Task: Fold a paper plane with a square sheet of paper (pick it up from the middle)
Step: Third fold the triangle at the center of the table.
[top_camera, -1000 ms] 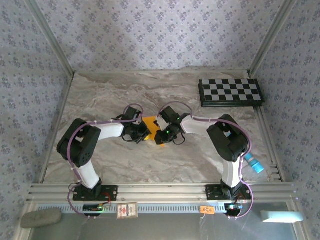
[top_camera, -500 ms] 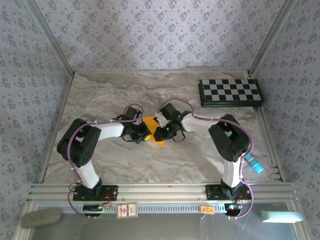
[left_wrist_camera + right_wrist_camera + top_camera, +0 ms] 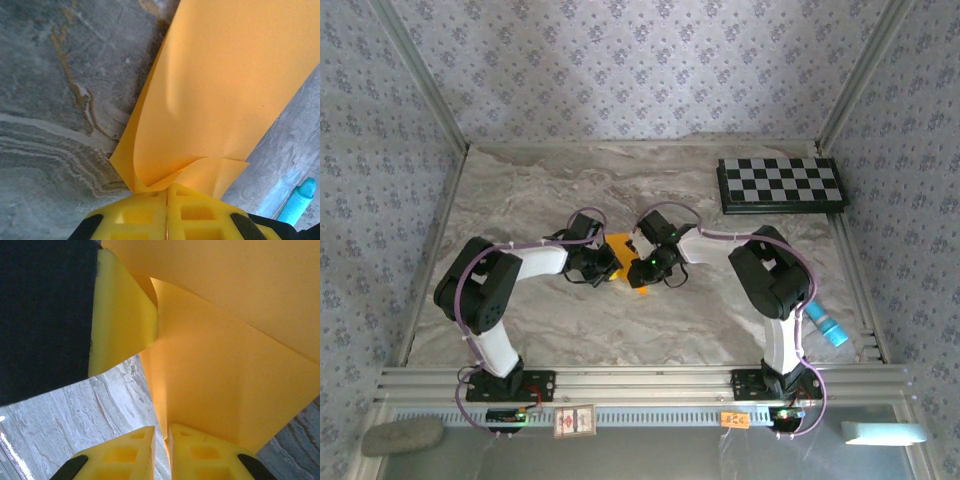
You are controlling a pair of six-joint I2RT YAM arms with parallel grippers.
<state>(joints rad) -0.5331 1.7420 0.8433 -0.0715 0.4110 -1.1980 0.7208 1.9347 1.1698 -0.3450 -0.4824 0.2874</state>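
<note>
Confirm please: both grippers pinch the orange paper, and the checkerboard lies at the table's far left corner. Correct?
No. The top external view shows the checkerboard at the far right corner of the table. Only the left gripper pinches the orange paper; the right gripper is part open around its edge.

A worktop (image 3: 520, 190) with grey and beige marble veining is closed in on three sides by walls (image 3: 620, 60) of pale wallpaper with small floral sprigs. Metal posts (image 3: 420, 75) mark the corners. A ribbed aluminium rail (image 3: 640, 380) runs along the near edge. The light is soft and even.
</note>
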